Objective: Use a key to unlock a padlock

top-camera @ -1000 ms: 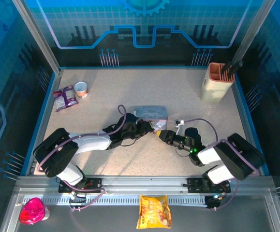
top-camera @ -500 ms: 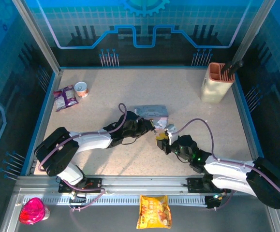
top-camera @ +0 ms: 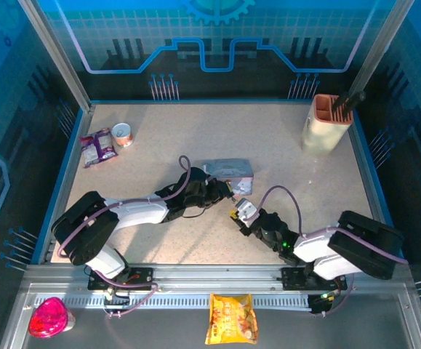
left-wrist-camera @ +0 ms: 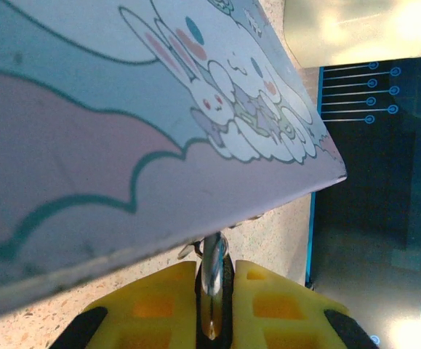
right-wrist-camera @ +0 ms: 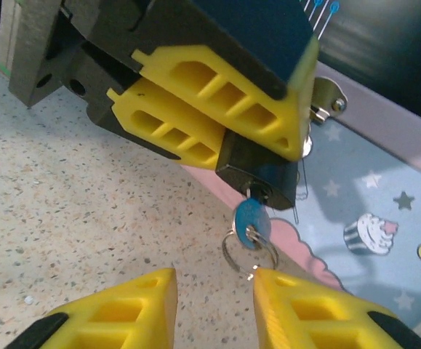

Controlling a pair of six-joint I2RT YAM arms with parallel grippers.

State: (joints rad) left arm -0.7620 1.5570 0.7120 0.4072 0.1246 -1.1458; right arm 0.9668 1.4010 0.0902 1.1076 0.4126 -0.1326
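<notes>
1. Top external: the left gripper lies low over the table, at the near edge of the pale blue cartoon tin. The right gripper faces it, just beside.
2. Left wrist: the yellow fingers pinch tight on the dark body of the padlock, just below the tin's edge.
3. Right wrist: the padlock's dark body sits clamped in the left gripper in front of the tin. A blue-headed key is in its keyhole, with a key ring dangling. The right gripper's jaws stand narrowly apart and empty, the ring just beyond their tips.
4. Handling, as I judge it: the lock and key look like small, stiff, light metal. The loose ring would swing away, so pinch the key's flat head across its faces and turn gently, since the smooth head may slip.
</notes>
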